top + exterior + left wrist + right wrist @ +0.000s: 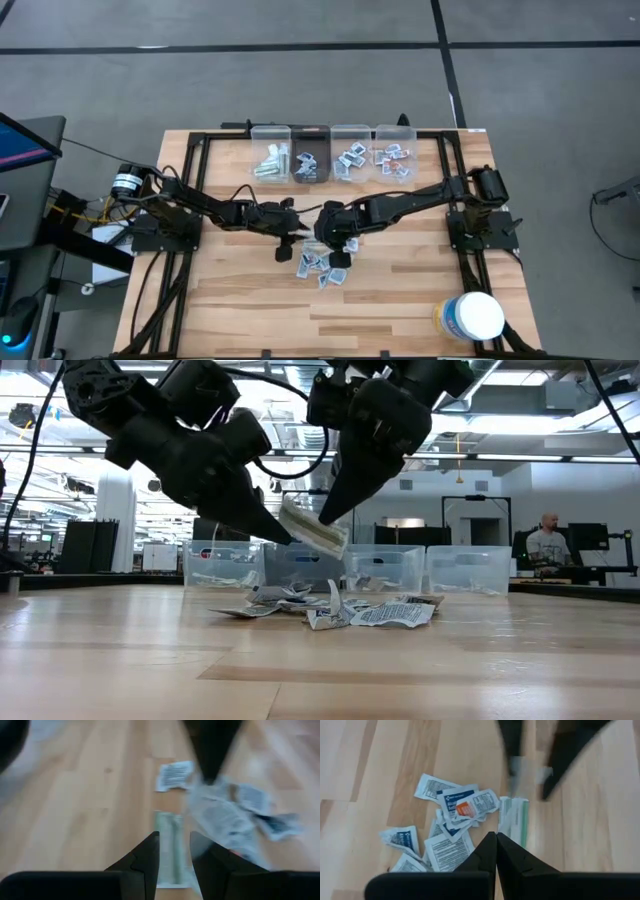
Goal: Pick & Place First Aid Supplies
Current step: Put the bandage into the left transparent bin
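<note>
The table [250,300] carries three clear bins [332,150] and a dark one along its far edge, already part-filled, and a white tub [472,316] at the near right corner (not part of the task). Both arms reach to the table's middle.

The pile [322,264] of packets lies loose on the wood near the centre, packets overlapping and some curled up at the edges. Judged from this, they are very light, thin and limp. They will likely slide under a fingertip instead of lifting, and a pinch into the heap may bring up several at once. A raised edge or corner of an outlying packet is probably the best hold.

The strip [313,531] is the item in hand. It is a long pale pack with green print, held tilted in the air above the pile. It keeps its shape between the arms, so it appears stiffer than the packets. A hold across the narrow width near one end suits it.

The left gripper [173,857] has its fingers part open at the strip's end, with the pack running out beyond them. The right gripper [496,851] hangs just beside it over the pile, fingers pressed together. Its tip meets the strip's upper end in the low view, but whether it pinches the strip cannot be told.
</note>
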